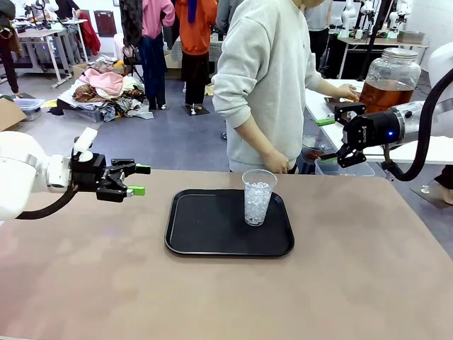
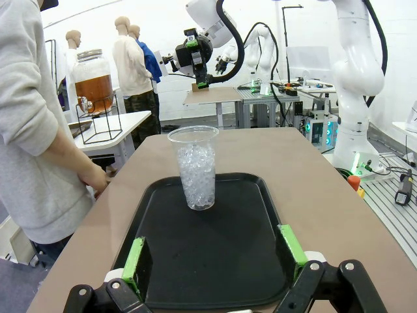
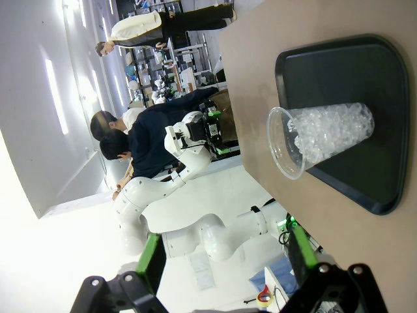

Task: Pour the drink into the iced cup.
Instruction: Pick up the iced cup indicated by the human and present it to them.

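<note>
Drink (image 1: 381,96), translucent amber-brown liquid, fills the lower half of a big round clear glass dispenser jar (image 1: 391,71) with a silver lid. The jar is off the brown desk (image 1: 354,283), on a white side desk at about 2 o'clock from the cup. In the left wrist view it sits raised on a black wire stand (image 2: 99,127), likely so a cup fits under the tap. Clear plastic cup (image 1: 258,197), upright and packed with crushed ice, stands on the black rectangular plastic tray (image 1: 205,227) near its 1 o'clock corner. The tray probably catches spills, and that corner puts the cup close to the person. No drink in the cup yet, so pouring isn't started. Person in a light grey sweatshirt (image 1: 265,78) is at the far edge. One hand (image 1: 280,165) rests at the desk edge just behind the cup, and the other hand (image 1: 347,91) is at the jar, looks like about to work it. Left gripper (image 1: 140,180) hovers at 9 o'clock of the tray, fingers apart, nothing held, aimed at the cup. Right gripper (image 1: 327,139) hangs raised at 2 o'clock, beside the jar, fingers apart and empty. Both seem parked off the tray to leave the person room. Risk: a tall light cup tips easily if nudged.
</note>
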`<act>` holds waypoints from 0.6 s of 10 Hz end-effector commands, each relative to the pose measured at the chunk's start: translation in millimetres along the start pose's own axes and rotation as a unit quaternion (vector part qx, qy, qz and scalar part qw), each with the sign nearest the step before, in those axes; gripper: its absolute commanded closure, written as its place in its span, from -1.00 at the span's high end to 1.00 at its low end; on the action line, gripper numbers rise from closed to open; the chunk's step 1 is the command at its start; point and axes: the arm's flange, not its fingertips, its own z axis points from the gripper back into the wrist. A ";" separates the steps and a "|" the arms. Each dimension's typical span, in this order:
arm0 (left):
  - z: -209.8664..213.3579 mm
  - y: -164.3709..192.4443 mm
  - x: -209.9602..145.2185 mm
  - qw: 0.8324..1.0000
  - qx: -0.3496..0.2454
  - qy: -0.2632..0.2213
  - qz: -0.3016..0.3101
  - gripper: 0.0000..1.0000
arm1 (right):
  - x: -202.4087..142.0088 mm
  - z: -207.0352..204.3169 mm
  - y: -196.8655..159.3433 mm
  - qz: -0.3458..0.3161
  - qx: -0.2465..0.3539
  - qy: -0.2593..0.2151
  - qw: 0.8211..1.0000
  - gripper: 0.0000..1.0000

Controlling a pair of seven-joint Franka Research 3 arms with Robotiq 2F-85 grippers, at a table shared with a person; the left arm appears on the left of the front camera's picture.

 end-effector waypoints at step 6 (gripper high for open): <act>-1.9 0.8 2.2 1.000 0.005 0.001 0.003 1.00 | -0.7 -0.1 1.0 0.000 0.001 0.000 1.000 1.00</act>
